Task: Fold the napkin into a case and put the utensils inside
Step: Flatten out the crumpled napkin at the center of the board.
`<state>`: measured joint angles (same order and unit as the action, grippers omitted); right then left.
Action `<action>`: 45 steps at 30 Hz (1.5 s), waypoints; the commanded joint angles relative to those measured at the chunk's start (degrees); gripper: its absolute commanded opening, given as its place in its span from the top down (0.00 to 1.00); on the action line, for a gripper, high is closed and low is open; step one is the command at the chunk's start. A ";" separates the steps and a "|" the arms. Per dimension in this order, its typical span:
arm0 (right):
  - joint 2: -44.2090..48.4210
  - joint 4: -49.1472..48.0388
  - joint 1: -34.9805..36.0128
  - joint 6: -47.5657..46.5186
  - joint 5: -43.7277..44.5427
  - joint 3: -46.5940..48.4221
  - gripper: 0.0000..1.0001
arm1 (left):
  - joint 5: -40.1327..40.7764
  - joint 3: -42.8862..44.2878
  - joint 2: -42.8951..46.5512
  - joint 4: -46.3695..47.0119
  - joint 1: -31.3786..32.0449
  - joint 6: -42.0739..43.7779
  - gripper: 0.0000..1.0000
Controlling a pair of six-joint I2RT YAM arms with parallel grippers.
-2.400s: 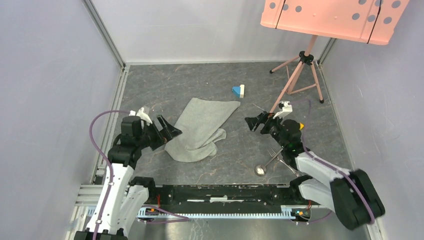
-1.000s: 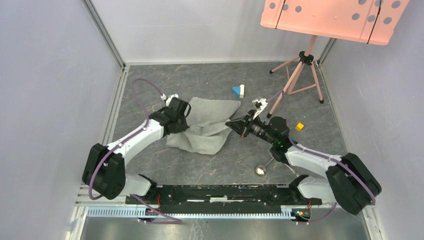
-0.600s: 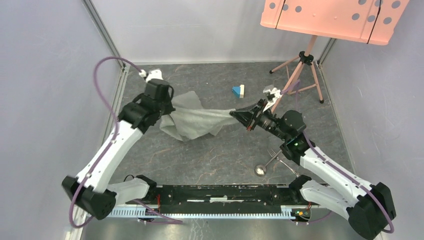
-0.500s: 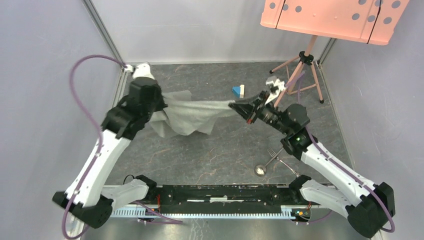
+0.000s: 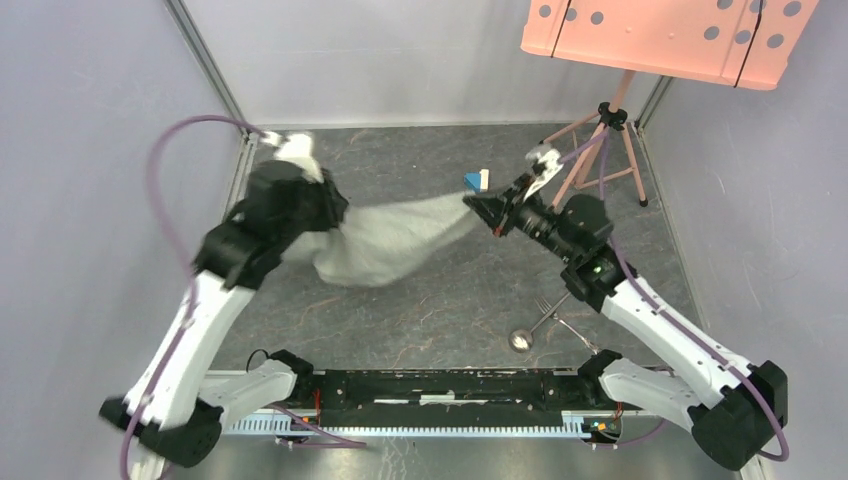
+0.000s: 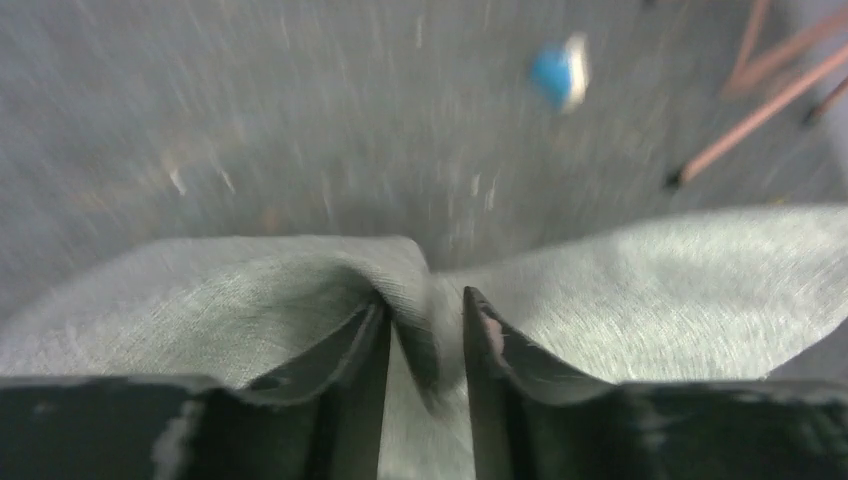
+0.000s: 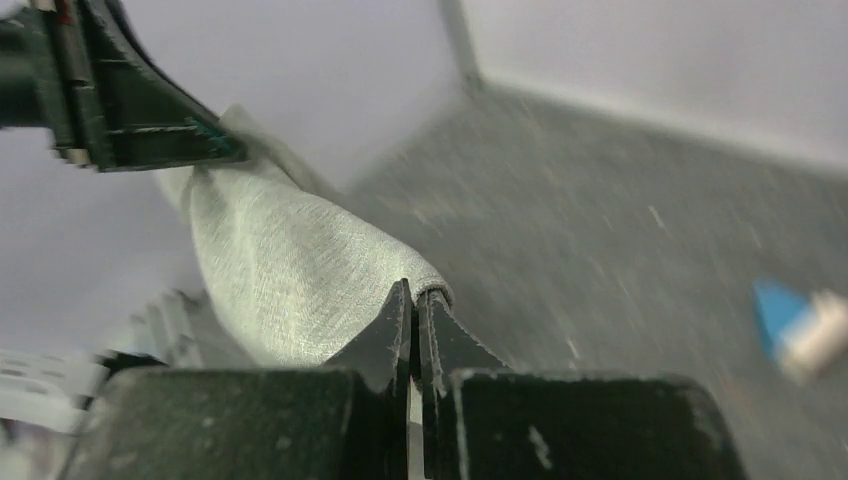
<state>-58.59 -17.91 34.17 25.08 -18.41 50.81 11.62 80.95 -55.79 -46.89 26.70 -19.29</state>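
One grey napkin [image 5: 390, 242] spans the far middle of the table [image 5: 450, 300], stretched between my arms. My right gripper [image 7: 413, 290] pinches its right corner, jaws pressed together. My left gripper [image 6: 425, 297] stands slightly parted around a fold at its left end. The spoon [image 5: 520, 340] and fork [image 5: 547, 302] lie near-right.

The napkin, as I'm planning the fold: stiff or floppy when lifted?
Probably floppy: the napkin sags between left gripper and right gripper. Likely light too: the right gripper holds it by one pinched corner.

plain light grey napkin [image 5: 390, 240]; blue, perhaps white, blocks [image 5: 477, 181]
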 commanded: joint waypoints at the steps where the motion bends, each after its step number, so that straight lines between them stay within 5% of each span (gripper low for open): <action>1: 0.64 9.28 -1.23 -8.03 15.32 -11.94 1.00 | -8.54 -12.28 -10.00 -5.65 -0.13 -4.52 0.44; 3: -0.67 11.68 -2.32 -8.74 18.02 -14.84 0.99 | -8.98 -16.64 -9.22 -3.17 -0.07 -5.84 0.19; 6: -2.29 12.99 -3.32 -9.56 22.45 -16.33 0.98 | -8.49 -20.75 -4.17 0.31 -0.02 -7.30 0.01; 9: -5.47 12.13 -3.79 -9.82 27.07 -15.32 0.92 | -9.30 -23.49 -1.10 1.71 -0.05 -9.76 0.00; 13: -15.22 6.73 -5.03 -8.26 27.79 -11.07 0.99 | -19.79 -31.30 -1.32 7.11 0.10 -15.24 0.00; 17: -22.64 2.88 -6.78 -4.84 27.65 -6.59 1.00 | -18.15 -38.10 -2.94 9.07 1.47 -21.54 0.00; 26: -20.13 -9.59 -8.20 -8.69 26.77 -17.02 1.00 | -15.20 -51.15 5.33 5.55 2.30 -48.11 0.08; 30: -18.57 -12.16 -8.27 -10.19 24.06 -19.24 1.00 | -17.62 -54.03 1.20 14.97 2.35 -53.97 0.19; 33: -17.33 -14.44 -8.25 -10.63 23.27 -21.54 1.00 | -16.93 -50.42 -6.10 16.54 2.34 -52.01 0.39; 36: -16.64 -15.74 -8.25 -11.73 22.71 -22.54 1.00 | -9.49 -42.46 -11.50 11.39 1.52 -47.70 0.74; 37: -16.56 -15.82 -8.29 -11.87 23.03 -22.65 1.00 | -6.57 -38.80 -12.88 10.65 0.82 -45.19 0.78; 40: -16.76 -15.91 -8.26 -12.31 23.36 -22.86 1.00 | -1.91 -26.57 -20.21 8.70 -1.98 -37.48 0.78; 45: -17.28 -15.13 -8.30 -13.01 24.62 -22.59 1.00 | -7.31 0.44 -42.81 1.25 -3.57 -17.70 0.74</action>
<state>-76.49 -30.28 26.02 13.78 5.04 28.23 4.49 64.60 -85.25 -40.64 23.83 -55.61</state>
